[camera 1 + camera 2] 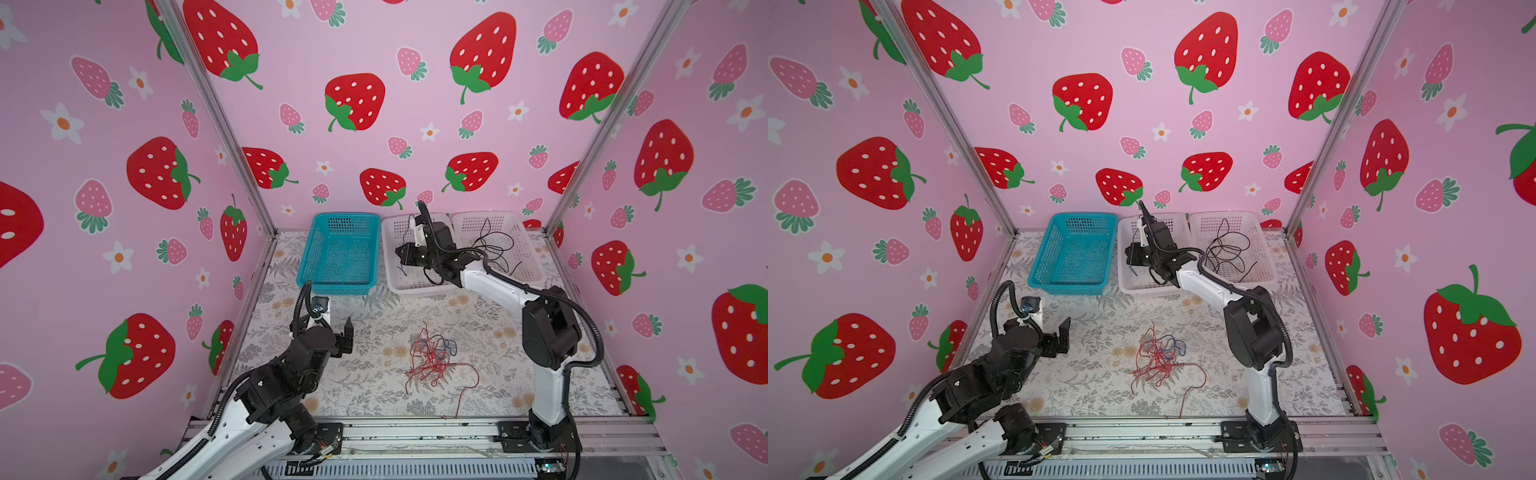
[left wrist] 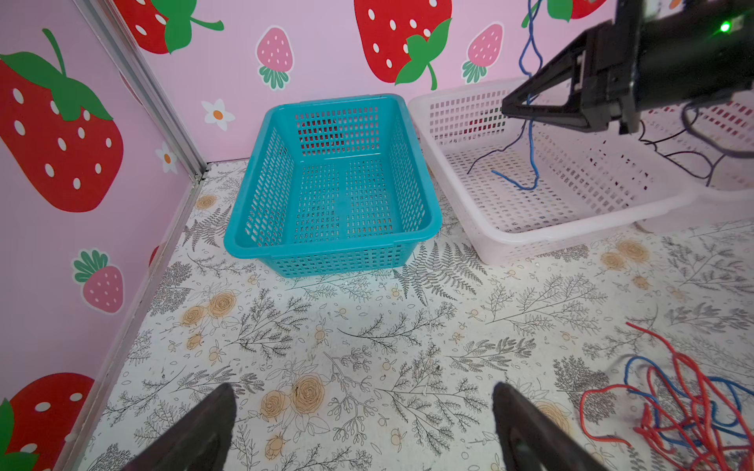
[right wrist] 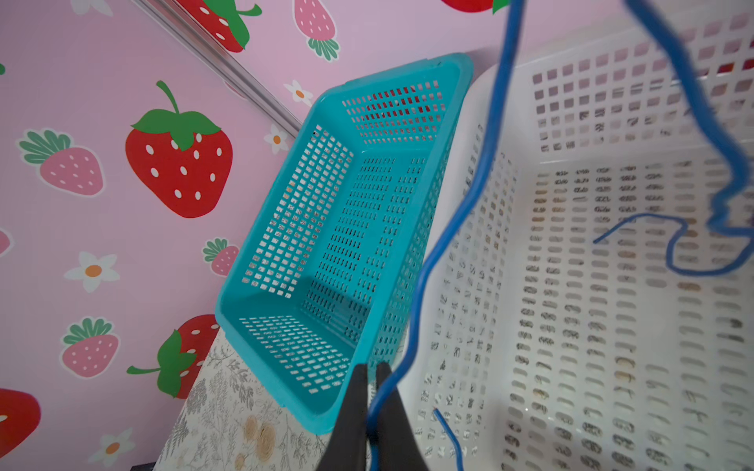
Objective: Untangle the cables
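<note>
**Blue cable held over the middle basket, ready to be dropped**

The right claw (image 3: 371, 371) is clenched on one blue cable (image 3: 508, 49), whose lower end already lies in the white basket (image 2: 530, 238). This looks like the sorting step after a strand comes free, and the next move likely calls for lowering and letting go so the whole length falls inside, not across the rim. The left claw (image 2: 362, 389) is spread wide, grasping nothing, above the worktop (image 1: 374, 399) near the teal basket (image 2: 334, 244) (nothing in it). The red and blue tangle (image 1: 432, 357) lies toward the worktop's front, well apart from the baskets. Black cables (image 1: 494, 245) sit in the far white basket (image 1: 486, 220). The worktop has a pale floral covering, and pink strawberry-print walls (image 1: 291, 62) enclose it on three sides.
</note>
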### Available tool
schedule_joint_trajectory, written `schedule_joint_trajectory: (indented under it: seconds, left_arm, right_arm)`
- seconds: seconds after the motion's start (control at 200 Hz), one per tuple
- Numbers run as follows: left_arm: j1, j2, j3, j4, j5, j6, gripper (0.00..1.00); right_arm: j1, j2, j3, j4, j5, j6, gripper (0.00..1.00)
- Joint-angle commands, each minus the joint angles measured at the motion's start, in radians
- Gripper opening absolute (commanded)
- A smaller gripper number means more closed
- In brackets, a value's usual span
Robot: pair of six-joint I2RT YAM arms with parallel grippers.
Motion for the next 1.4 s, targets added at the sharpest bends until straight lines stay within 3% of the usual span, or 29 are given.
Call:
schedule_joint_trajectory:
  seconds: [0.0, 0.635, 1.005, 1.246, 1.396]
  left_arm:
    - [0.004, -0.010, -0.006, 0.010, -0.017, 0.003, 0.99]
    - [0.004, 0.010, -0.006, 0.010, -0.002, 0.009, 0.99]
    - [0.003, 0.014, -0.006, 0.008, 0.002, 0.012, 0.99]
    - [0.004, 0.014, -0.006, 0.007, -0.001, 0.013, 0.99]
    - [0.005, 0.016, -0.006, 0.007, 0.000, 0.013, 0.99]
  right_arm:
    - [-0.033, 0.085, 0.090, -0.162, -0.025, -0.063, 0.00]
    - [-0.077, 0.417, 0.528, -0.501, 0.015, -0.216, 0.00]
    - [-0.056, 0.278, 0.537, -0.575, 0.036, -0.273, 0.36]
    - [-0.033, 0.120, 0.442, -0.597, 0.065, -0.313, 0.54]
    - [-0.014, 0.063, 0.427, -0.655, 0.166, -0.361, 0.62]
